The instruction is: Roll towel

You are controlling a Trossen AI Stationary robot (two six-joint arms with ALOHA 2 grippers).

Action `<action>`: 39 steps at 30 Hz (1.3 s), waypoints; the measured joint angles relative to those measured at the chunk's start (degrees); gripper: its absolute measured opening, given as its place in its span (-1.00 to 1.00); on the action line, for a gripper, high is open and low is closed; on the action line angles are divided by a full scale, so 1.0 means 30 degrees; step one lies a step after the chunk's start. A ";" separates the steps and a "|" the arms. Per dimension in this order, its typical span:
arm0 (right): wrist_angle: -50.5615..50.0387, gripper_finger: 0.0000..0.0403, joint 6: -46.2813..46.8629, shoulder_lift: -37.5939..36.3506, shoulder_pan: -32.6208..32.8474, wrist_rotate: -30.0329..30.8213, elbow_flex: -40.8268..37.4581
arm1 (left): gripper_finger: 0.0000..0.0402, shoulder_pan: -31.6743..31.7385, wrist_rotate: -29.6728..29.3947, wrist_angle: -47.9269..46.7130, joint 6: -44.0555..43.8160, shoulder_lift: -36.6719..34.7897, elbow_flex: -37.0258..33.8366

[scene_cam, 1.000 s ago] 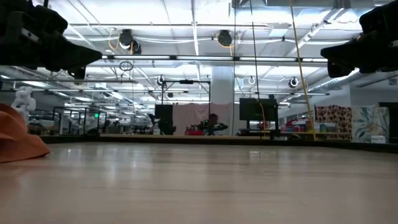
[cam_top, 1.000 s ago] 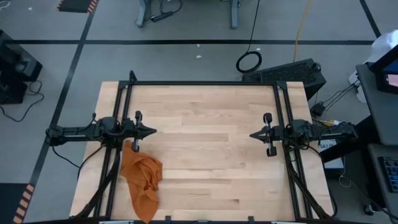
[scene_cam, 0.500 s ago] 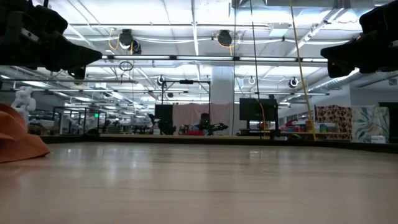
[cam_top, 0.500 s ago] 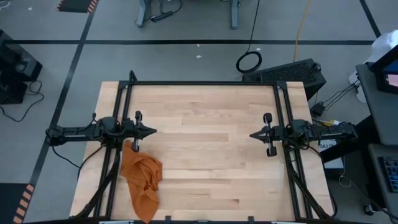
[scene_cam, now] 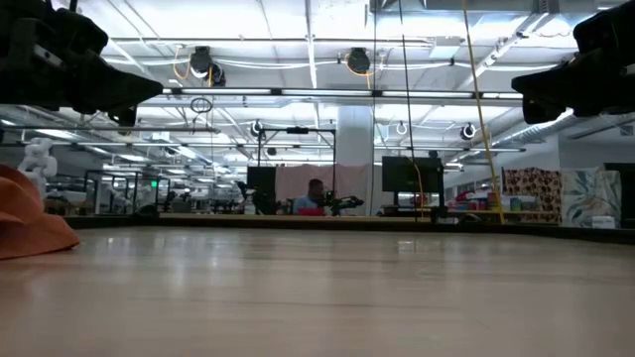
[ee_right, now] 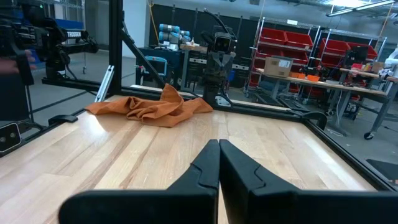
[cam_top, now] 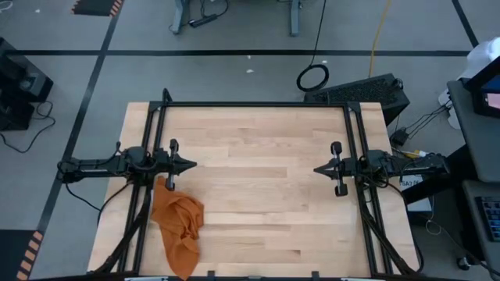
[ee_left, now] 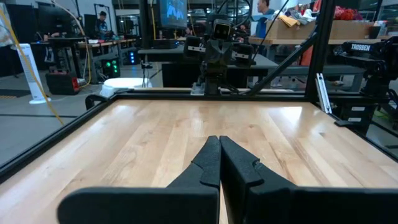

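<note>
The left pincer (cam_top: 190, 165) sits at nine o'clock on the counter (cam_top: 258, 195), fingers pressed together and holding nothing. The right pincer (cam_top: 319, 169) faces it from three o'clock, likewise pinched tight and empty. The towel (cam_top: 178, 222), rust-orange, lies crumpled in loose folds at about seven o'clock, just beside the left pincer, near the counter's left edge. A frame beyond the counter reads "TROSSEN" (ee_left: 365, 47).

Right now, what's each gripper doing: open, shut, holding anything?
Left gripper: shut, holding nothing.
Right gripper: shut, holding nothing; the towel lies crumpled on the table.
</note>
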 joint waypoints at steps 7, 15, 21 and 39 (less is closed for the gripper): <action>0.0003 -1.00 -0.0001 0.0003 -0.0002 0.0007 0.0000 | -0.99 0.0000 0.0000 0.0015 0.0006 0.0000 0.0001; 0.0000 -1.00 -0.0005 0.0000 0.0005 0.0007 0.0000 | -0.99 -0.0003 0.0000 0.0022 0.0000 0.0000 0.0003; 0.0000 -1.00 -0.0001 0.0005 0.0003 0.0003 0.0005 | -0.99 -0.0001 -0.0001 0.0022 0.0000 0.0000 0.0002; 0.0262 -1.00 0.1894 0.0004 -0.0002 0.0007 0.0003 | -0.99 0.0000 -0.0298 0.0043 -0.0036 0.0021 0.0007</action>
